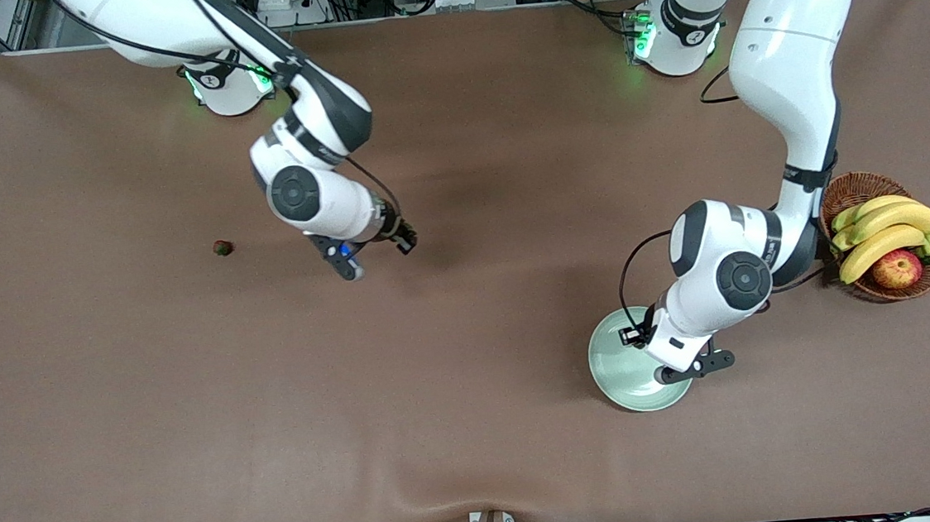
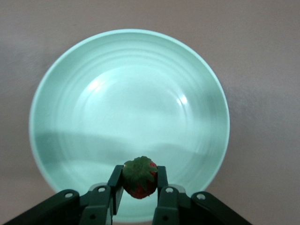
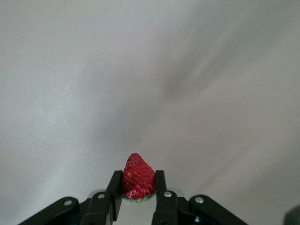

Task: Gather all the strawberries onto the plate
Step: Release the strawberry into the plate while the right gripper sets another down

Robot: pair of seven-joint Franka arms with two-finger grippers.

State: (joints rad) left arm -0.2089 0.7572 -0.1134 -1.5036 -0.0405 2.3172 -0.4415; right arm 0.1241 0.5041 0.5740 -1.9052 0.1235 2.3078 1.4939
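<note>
Mint-green plate (image 2: 61,93), red strawberries (image 3: 138,177) with dark green tops, plain brown tabletop (image 1: 478,426), yellow bananas (image 1: 886,232).

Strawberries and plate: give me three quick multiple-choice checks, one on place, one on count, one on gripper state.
1. The left gripper is over:
A. the basket
B. the plate
C. bare table

2. Strawberries already lying in the plate:
A. none
B. one
C. two

3. The right gripper is:
A. open and empty
B. shut on nothing
C. shut on a strawberry

Answers:
1 B, its wrist view looks straight down into the plate.
2 A, the dish shows bare; the left gripper's berry is between its fingers.
3 C, a red berry sits pinched between its fingers.
</note>
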